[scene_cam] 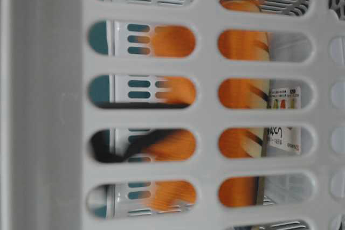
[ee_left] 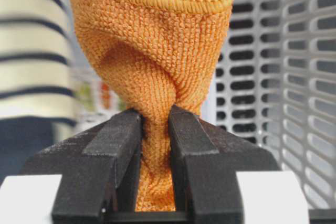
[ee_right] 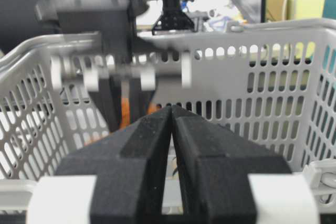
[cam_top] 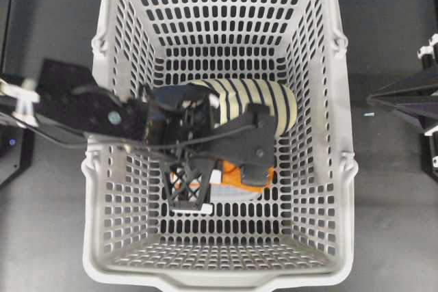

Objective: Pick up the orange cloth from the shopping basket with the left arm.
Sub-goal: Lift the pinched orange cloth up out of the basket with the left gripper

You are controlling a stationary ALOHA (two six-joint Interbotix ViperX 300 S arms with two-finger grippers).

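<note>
The orange cloth (ee_left: 152, 40) is bunched and pinched between the jaws of my left gripper (ee_left: 155, 111), which is shut on it. In the overhead view the left gripper (cam_top: 222, 172) reaches from the left into the light-grey shopping basket (cam_top: 342, 169), and the cloth (cam_top: 241, 176) shows just under the fingers near the basket's middle. Through the basket's slots in the table-level view the cloth (scene_cam: 242, 95) shows as orange patches. My right gripper (ee_right: 171, 109) is shut and empty, outside the basket (ee_right: 236, 66). Its arm (cam_top: 410, 100) rests at the right edge.
A navy-and-cream striped slipper (cam_top: 260, 100) lies in the basket just behind the cloth, and also shows in the left wrist view (ee_left: 31, 51). A translucent plastic container with a printed label (cam_top: 229, 193) lies on the basket floor under the gripper. The basket walls stand close around the left arm.
</note>
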